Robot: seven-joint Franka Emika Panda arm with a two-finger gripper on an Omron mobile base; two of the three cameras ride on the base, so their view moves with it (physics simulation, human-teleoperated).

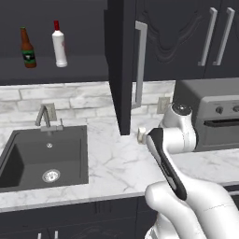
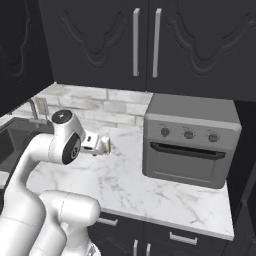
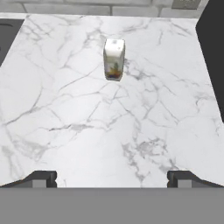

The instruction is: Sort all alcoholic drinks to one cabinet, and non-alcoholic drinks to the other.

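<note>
The open cabinet (image 1: 84, 70) at the upper left holds both alcoholic drinks on its dark shelf: a brown beer bottle (image 1: 28, 48) and a white bottle with a red cap (image 1: 59, 44). Its tall narrow door (image 1: 120, 70) stands open, showing the long silver bar handle (image 1: 140, 65). One non-alcoholic drink, a small pale carton (image 3: 114, 59), stands upright on the marble counter (image 3: 65, 109). The same carton (image 2: 107, 145) shows just beyond the hand. My gripper (image 3: 112, 178) is open and empty, well short of the carton and pointed at it. The other cabinet is shut.
A grey toaster oven (image 2: 190, 145) sits on the counter right of the carton. A dark sink (image 1: 44, 156) with a faucet (image 1: 44, 117) lies to the left. Shut carved-panel doors (image 2: 145, 42) hang above the oven. The open door's edge stands close to the carton (image 1: 141, 135).
</note>
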